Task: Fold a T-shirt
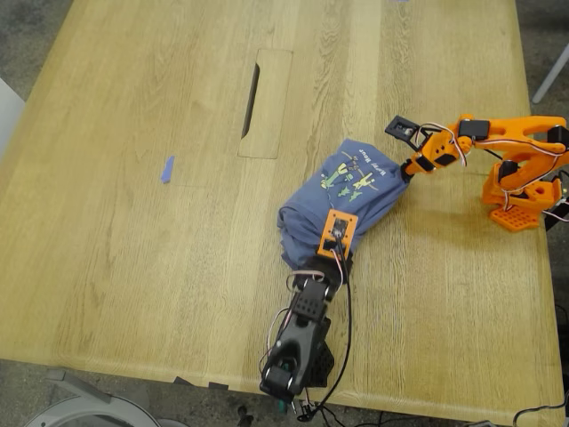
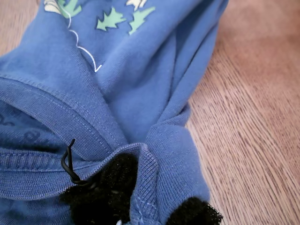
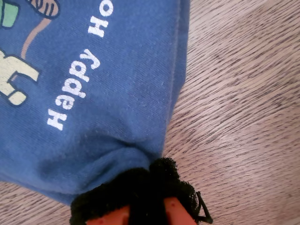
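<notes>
T-shirt [image 1: 342, 200]: bunched in a heap on our wooden table [image 1: 133, 267], toward the exterior view's right, print facing up.
my first gripper [image 2: 150, 211]: clamped on a ribbed hem fold, fabric pinched between our black pads.
my second gripper [image 3: 145, 197]: clenched on the shirt's edge by the "Happy" lettering.
blue scrap [image 1: 167, 169]: well apart, exterior view's left.
</notes>
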`<state>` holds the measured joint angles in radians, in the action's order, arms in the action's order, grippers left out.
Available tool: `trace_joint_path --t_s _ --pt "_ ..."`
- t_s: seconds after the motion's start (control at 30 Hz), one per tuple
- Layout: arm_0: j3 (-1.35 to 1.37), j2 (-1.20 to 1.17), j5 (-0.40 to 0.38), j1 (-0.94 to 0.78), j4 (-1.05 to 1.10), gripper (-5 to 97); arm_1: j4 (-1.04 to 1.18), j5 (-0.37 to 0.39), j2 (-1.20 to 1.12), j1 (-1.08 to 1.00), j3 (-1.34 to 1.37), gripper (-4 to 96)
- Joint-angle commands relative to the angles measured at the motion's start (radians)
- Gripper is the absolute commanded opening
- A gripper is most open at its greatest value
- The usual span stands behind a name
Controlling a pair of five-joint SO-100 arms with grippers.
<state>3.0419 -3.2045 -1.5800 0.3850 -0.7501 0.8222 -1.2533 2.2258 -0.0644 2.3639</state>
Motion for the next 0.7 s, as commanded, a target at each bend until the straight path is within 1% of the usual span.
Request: trace_joint_path --t_s 0.0,0.03,0.13,0.23,0.27,0.33,0.4,0.47,0.5,0.63,0.67 --pt "0.029 -0.242 -0.003 -0.018 -0.117 5 -0.074 -0.014 0.040 0.011 0.052 -0.2" --pt "0.029 -0.270 -0.005 -0.035 -0.129 5 -0.104 -0.014 0.041 0.014 0.078 -0.2" --pt "0.029 -0.311 -0.015 -0.087 -0.140 10 -0.215 -0.018 0.029 0.014 0.141 -0.2" --pt "0.028 -0.322 -0.026 -0.124 -0.144 18 -0.304 -0.029 0.009 0.005 0.179 -0.1" --pt "0.028 -0.324 -0.032 -0.132 -0.144 20 -0.330 -0.034 0.009 0.003 0.195 2.4" --pt "0.028 -0.325 -0.040 -0.147 -0.144 27 -0.380 -0.038 0.009 0.002 0.221 17.6" --pt "0.028 -0.344 -0.032 -0.170 -0.143 31 -0.425 -0.028 0.015 0.005 0.244 26.2" --pt "0.028 -0.367 -0.017 -0.199 -0.143 33 -0.466 -0.015 0.032 0.011 0.268 28.4" --pt "0.026 -0.376 -0.006 -0.206 -0.143 37 -0.482 -0.009 0.044 0.011 0.279 28.8" --pt "0.014 -0.387 0.037 -0.222 -0.140 43 -0.451 0.003 0.091 -0.021 0.256 29.8" --pt "0.009 -0.387 0.020 -0.219 -0.140 43 -0.425 0.003 0.100 -0.034 0.236 29.8"
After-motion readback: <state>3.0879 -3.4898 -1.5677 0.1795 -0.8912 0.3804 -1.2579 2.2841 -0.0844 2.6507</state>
